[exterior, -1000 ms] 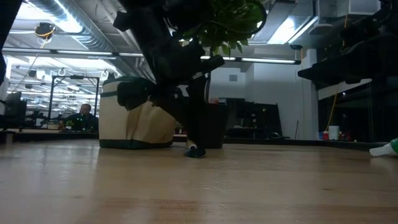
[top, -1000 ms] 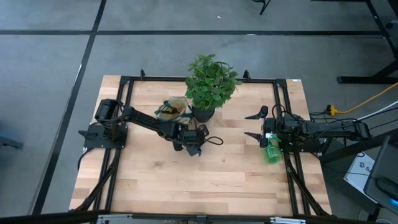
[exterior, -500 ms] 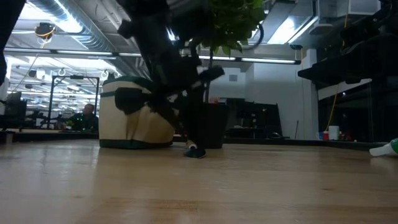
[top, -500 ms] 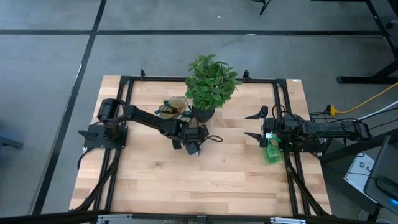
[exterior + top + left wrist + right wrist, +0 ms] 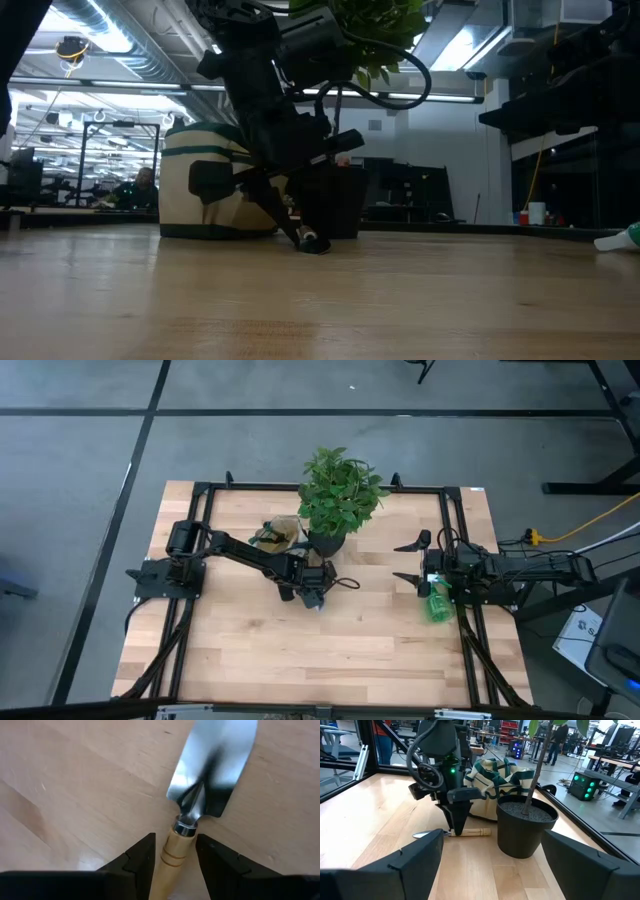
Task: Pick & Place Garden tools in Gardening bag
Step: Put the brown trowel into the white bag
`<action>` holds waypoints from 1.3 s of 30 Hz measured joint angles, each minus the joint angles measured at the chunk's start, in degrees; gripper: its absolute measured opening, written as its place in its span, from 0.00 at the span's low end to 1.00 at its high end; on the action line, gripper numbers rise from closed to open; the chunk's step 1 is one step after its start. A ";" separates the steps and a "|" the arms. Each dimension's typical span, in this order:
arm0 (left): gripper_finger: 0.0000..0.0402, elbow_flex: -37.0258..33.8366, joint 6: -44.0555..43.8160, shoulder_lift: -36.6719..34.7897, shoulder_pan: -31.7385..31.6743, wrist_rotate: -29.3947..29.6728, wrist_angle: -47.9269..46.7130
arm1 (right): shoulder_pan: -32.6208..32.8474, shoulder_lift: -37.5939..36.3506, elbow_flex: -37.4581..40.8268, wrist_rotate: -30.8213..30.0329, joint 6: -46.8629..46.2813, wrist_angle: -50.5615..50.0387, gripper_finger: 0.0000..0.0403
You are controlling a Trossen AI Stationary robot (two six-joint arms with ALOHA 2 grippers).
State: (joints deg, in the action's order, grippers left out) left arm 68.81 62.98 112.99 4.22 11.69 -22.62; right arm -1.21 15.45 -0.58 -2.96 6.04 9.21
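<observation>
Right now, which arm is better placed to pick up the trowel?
The left. Its claw already straddles the trowel at the wooden handle, fingers open on both sides. The right claw waits open at the table's right edge, far away.

Shiny silver blade on a pale wooden handle, that's the trowel (image 5: 200, 805). Beige bag (image 5: 492, 782) with dark green trim; black pot (image 5: 526, 827); light wood table (image 5: 350, 640).

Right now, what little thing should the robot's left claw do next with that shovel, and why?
Probably pinch shut. The left claw is down at the table with its fingers on either side of the trowel's wooden handle, and a gap shows on both sides. Closing comes before lifting it toward the gardening bag.
</observation>
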 joint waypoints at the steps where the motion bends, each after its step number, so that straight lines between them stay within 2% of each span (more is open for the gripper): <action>1: 0.36 0.01 -1.29 0.01 0.06 -0.53 -0.09 | 0.00 0.01 0.00 0.00 -0.01 0.00 0.85; 18: 0.36 -0.12 -10.98 0.22 3.41 -6.08 1.11 | 0.01 0.00 0.00 0.04 0.00 -0.01 0.85; 32: 0.36 -0.32 -25.60 0.52 5.26 -14.74 8.04 | 0.00 0.01 0.00 0.15 -0.02 0.00 0.85; 39: 0.36 -0.36 -27.98 0.55 6.47 -14.11 9.05 | 0.02 -0.01 0.02 0.13 0.01 -0.02 0.85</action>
State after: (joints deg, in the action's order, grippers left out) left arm 68.45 35.00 113.54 10.69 -2.42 -13.57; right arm -1.19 15.44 -0.56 -2.83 6.04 9.19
